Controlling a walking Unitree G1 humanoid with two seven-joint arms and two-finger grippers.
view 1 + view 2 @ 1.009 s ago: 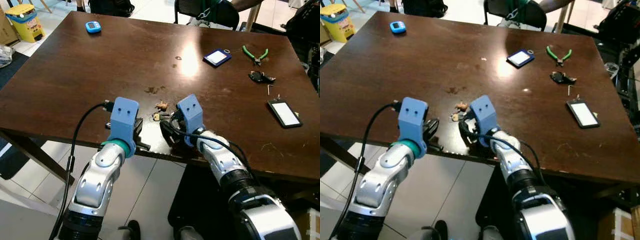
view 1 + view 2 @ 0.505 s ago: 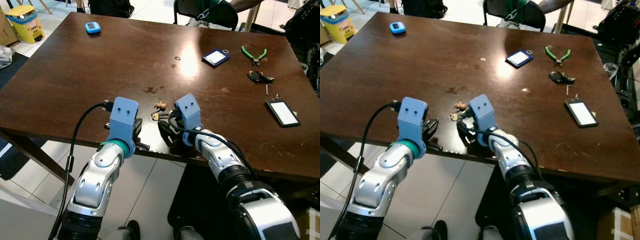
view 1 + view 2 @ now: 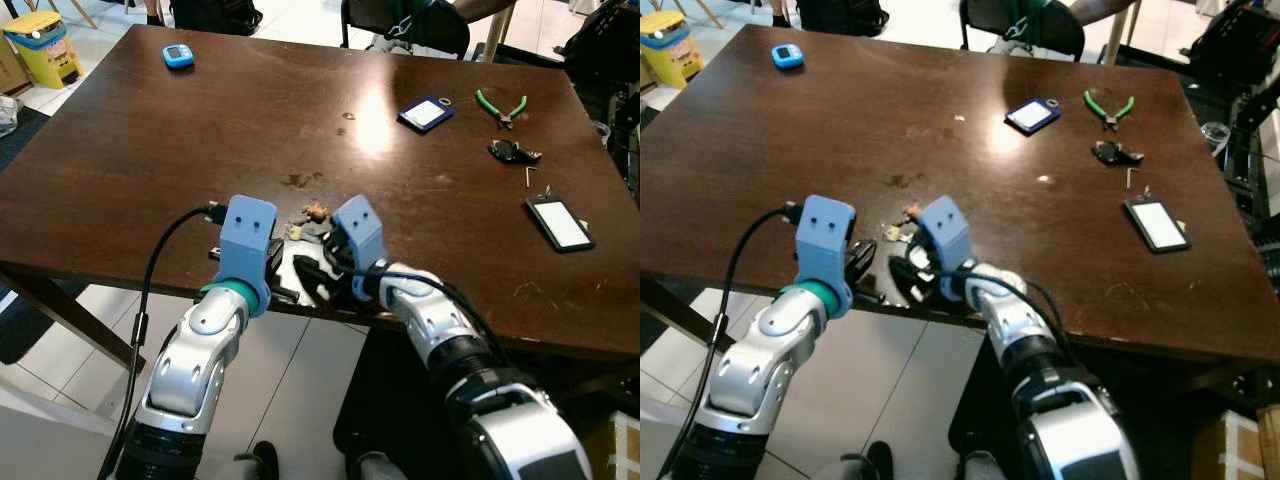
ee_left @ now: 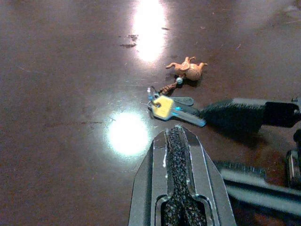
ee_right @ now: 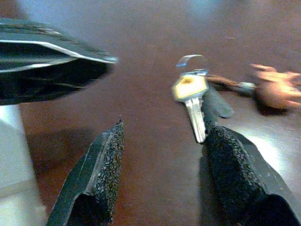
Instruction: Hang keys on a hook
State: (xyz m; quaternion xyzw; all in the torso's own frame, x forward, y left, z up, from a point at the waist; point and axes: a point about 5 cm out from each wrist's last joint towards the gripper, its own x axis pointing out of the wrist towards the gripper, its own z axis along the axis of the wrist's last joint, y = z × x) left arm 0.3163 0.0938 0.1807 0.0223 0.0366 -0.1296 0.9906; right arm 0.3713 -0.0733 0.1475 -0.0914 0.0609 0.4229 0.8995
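- Near the front edge of the glossy dark brown wooden table (image 3: 150, 150) lie the yellow-capped metal keys (image 4: 171, 108), flat, blades toward the right, tethered to a small tan figurine charm (image 4: 188, 69).
- Right gripper (image 5: 162, 155): rough black fingers spread, one tip beside the blade.
- Left gripper (image 4: 178, 141): pressed together, empty, nearby.

The keys (image 4: 171, 107) are laid flat on the dark wooden table (image 3: 200, 130), near its front edge, at lower centre of the left eye view. A yellow-capped key, a darker one and a small brown figurine charm (image 4: 188, 69) are joined together.
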